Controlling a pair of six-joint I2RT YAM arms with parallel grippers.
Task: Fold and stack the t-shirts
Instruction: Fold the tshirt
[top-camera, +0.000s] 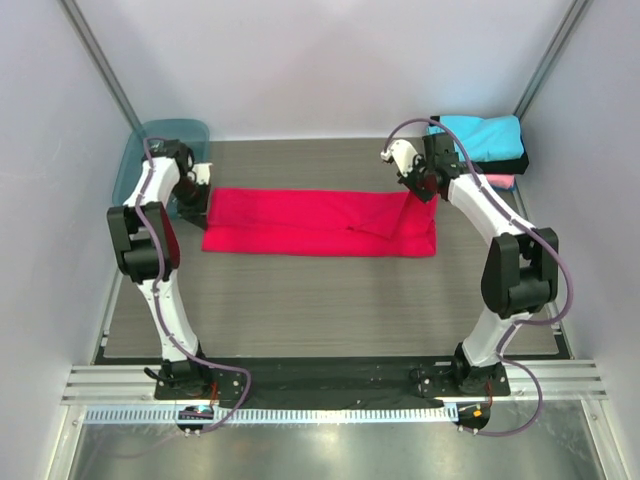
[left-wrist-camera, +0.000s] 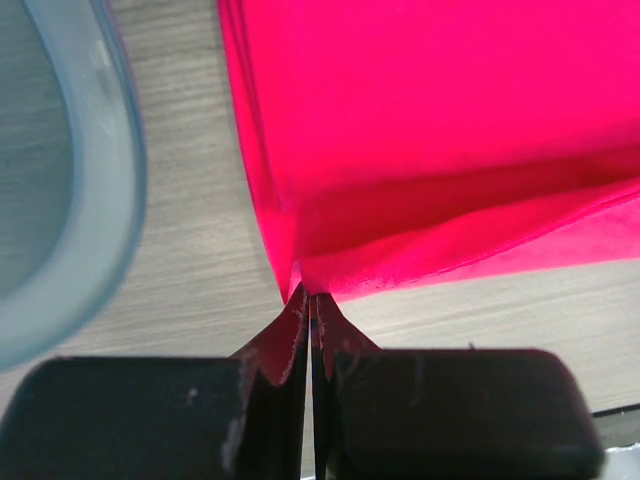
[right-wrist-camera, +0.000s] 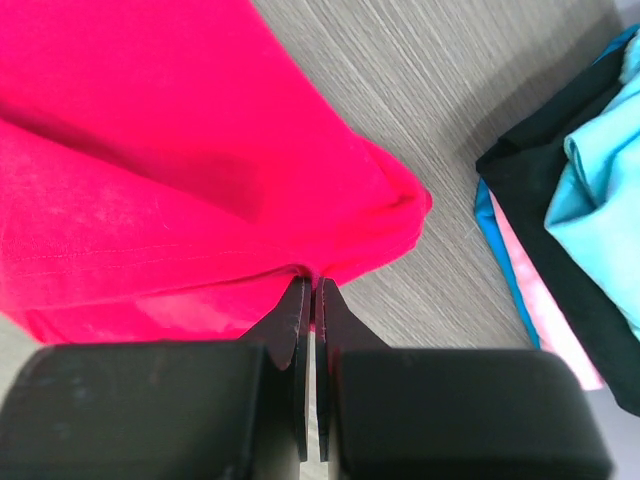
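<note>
Long red shirt (top-camera: 320, 222) lies flat as a strip, left to right across mid-table. Left claw (left-wrist-camera: 310, 305) is pressed together, pinching the shirt's left end just beside the teal bin (left-wrist-camera: 90, 200). Right claw (right-wrist-camera: 310, 290) pinches the right end, near the folded stack (right-wrist-camera: 590, 190) at far right.
</note>
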